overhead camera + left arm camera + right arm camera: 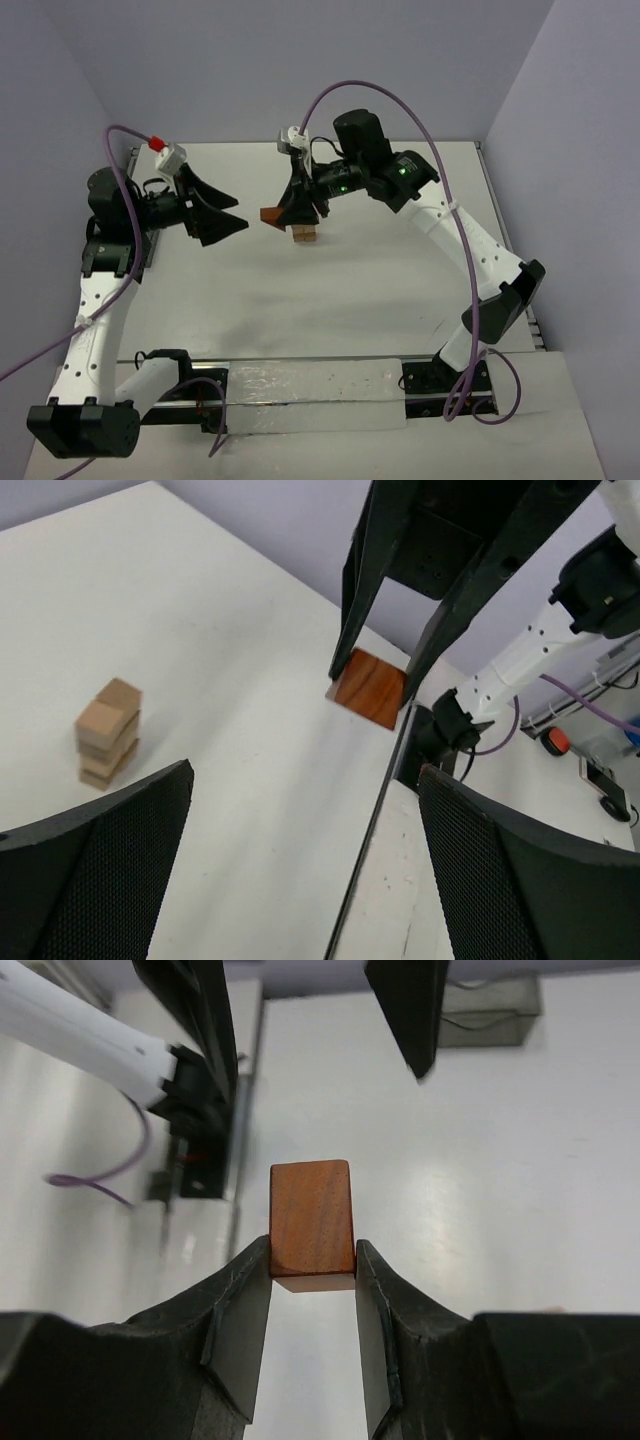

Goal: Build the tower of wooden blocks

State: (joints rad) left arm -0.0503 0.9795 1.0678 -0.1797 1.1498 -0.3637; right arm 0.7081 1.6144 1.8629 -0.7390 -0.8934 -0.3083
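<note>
A short stack of light-tan wooden cubes (304, 235) stands near the table's middle; it also shows in the left wrist view (108, 732). My right gripper (290, 215) is shut on the reddish-brown wedge block (270, 215), held in the air just left of and above the stack. The wedge shows clearly between the fingertips in the right wrist view (312, 1222) and in the left wrist view (370, 688). My left gripper (228, 215) is open and empty, hovering to the left of the wedge and stack.
A dark translucent plastic bin (488, 1010) sits at the far end of the right wrist view. The table's right edge rail (505, 240) and a clear strip along the near edge (310, 395) bound the white surface.
</note>
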